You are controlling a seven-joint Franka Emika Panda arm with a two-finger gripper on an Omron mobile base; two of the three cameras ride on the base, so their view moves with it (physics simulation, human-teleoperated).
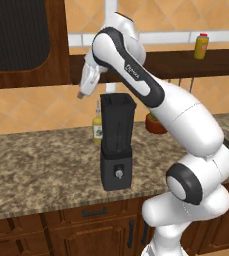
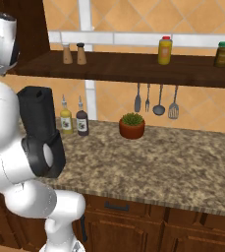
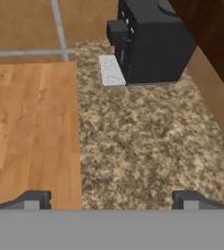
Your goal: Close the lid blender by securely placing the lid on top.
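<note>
Blender [image 2: 38,120] base hidden behind arm in right base view; jar top [image 1: 118,100] fully visible in left base view. Gripper [image 3: 111,197]: fingertips [image 3: 33,200] cut by bottom band, rest unseen. Bottle labels [image 2: 66,124] too small to read.

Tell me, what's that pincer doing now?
Pincer open, empty, over bare counter. Blender upright, jar top uncovered; lid not spotted. Yellow bottle stands just behind it.
</note>
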